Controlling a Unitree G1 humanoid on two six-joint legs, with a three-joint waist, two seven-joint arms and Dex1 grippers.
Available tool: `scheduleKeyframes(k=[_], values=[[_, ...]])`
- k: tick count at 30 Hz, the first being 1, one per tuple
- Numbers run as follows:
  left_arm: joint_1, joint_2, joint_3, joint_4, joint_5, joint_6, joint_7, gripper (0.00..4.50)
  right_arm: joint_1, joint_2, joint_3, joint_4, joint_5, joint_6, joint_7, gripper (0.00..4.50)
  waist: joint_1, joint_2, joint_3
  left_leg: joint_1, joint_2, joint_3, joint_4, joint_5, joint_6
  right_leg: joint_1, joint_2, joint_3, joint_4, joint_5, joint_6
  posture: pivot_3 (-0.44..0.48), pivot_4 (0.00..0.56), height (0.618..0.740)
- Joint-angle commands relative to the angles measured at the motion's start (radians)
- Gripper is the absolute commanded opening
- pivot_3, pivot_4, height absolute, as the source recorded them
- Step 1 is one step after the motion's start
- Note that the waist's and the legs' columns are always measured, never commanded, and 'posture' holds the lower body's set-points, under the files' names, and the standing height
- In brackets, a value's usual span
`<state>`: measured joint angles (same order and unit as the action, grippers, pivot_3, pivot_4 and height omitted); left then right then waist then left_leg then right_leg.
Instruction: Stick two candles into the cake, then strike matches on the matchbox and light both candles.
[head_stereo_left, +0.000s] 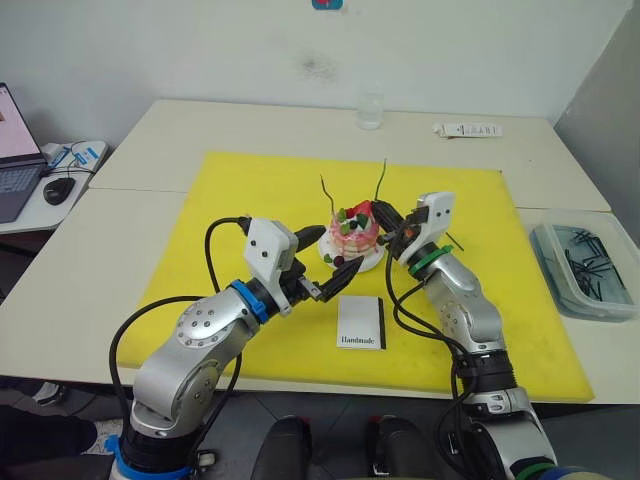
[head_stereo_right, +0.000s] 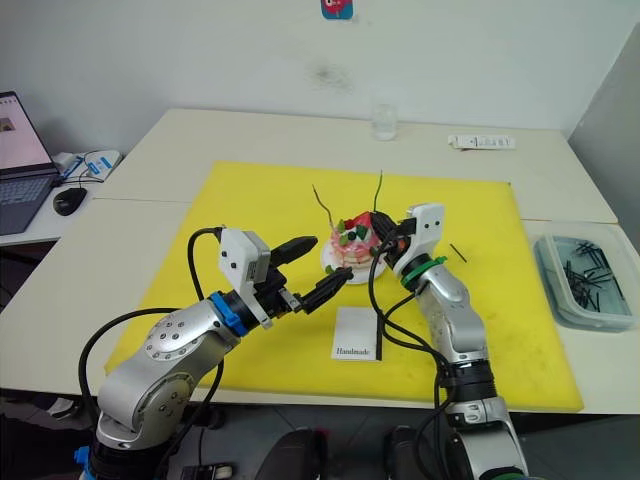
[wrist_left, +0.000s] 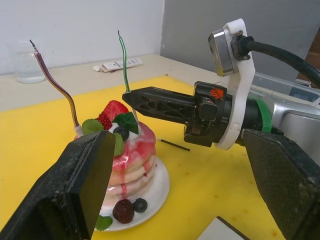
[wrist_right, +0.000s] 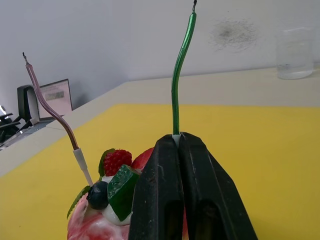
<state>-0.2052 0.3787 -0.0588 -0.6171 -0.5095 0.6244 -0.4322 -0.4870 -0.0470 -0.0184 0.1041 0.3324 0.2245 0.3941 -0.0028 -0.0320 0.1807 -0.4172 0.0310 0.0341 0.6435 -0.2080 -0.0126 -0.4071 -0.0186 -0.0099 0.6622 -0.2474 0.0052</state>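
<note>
Over cake (head_stereo_left: 358, 232): right tool (wrist_right: 177, 142) pinches green candle (wrist_right: 179, 75) (upright); left tool (wrist_left: 175, 170) agape.

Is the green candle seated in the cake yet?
Cannot tell. The green candle stands upright over the cake, but the right gripper, shut on its pale base, hides its lower end.

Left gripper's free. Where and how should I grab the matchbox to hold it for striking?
The matchbox lies flat on the yellow mat, black strip along its right edge. Bring the open left gripper down from above and pinch the near and far short edges, probably leaving the strip exposed.
</note>
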Motion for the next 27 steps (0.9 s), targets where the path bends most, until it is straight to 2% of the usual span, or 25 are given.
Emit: scheduleKeyframes(k=[1,27], values=[[-0.019,-0.003,0.004,-0.013,-0.011,-0.012,-0.009,4.5,0.012,-0.006,-0.011,-0.052,0.01,-0.004,-0.001,0.05,0.0,0.0,0.0,0.0,0.0,0.0,0.0,0.0,0.0,0.0,0.0,0.0,0.0,0.0,0.0,0.0,0.15,0.74],[-0.03,-0.003,0.009,-0.005,-0.012,-0.003,-0.016,4.5,0.058,0.017,-0.008,-0.078,0.019,-0.002,-0.003,0.05,0.0,0.0,0.0,0.0,0.0,0.0,-0.001,0.0,0.0,0.0,0.0,0.0,-0.001,0.0,0.0,0.0,0.15,0.74]])
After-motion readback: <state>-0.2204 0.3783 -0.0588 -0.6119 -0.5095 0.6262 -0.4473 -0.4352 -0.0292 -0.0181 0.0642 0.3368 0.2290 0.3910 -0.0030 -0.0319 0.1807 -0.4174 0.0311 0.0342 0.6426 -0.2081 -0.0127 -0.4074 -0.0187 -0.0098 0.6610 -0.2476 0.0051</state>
